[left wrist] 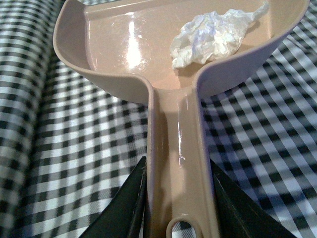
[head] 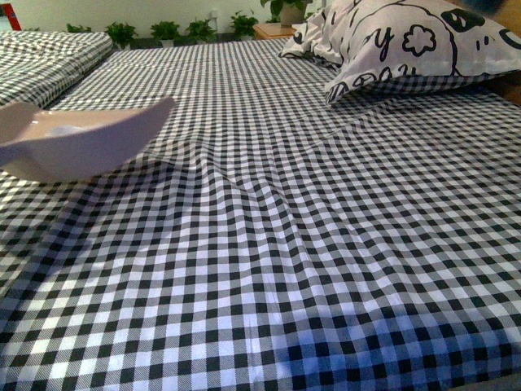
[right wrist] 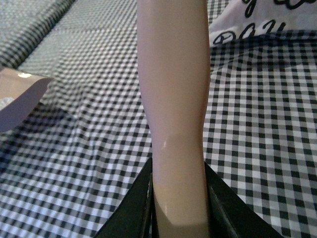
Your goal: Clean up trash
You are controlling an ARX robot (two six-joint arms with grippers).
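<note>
The pinkish-beige dustpan [head: 73,142] is held above the checked bed at the left in the front view. In the left wrist view the crumpled white paper ball [left wrist: 213,37] lies inside the dustpan [left wrist: 114,44], near its far right side. My left gripper [left wrist: 178,198] is shut on the dustpan's handle. My right gripper [right wrist: 178,198] is shut on the pinkish brush handle [right wrist: 173,99], which runs up out of the right wrist view; the bristles are out of view. The dustpan's edge [right wrist: 20,96] shows in the right wrist view. Neither arm shows in the front view.
The black-and-white checked bed cover [head: 309,244] fills the view, with wrinkles in the middle. A patterned white pillow [head: 407,41] lies at the back right. A folded checked blanket [head: 41,57] is at the back left. Potted plants [head: 167,31] stand beyond the bed.
</note>
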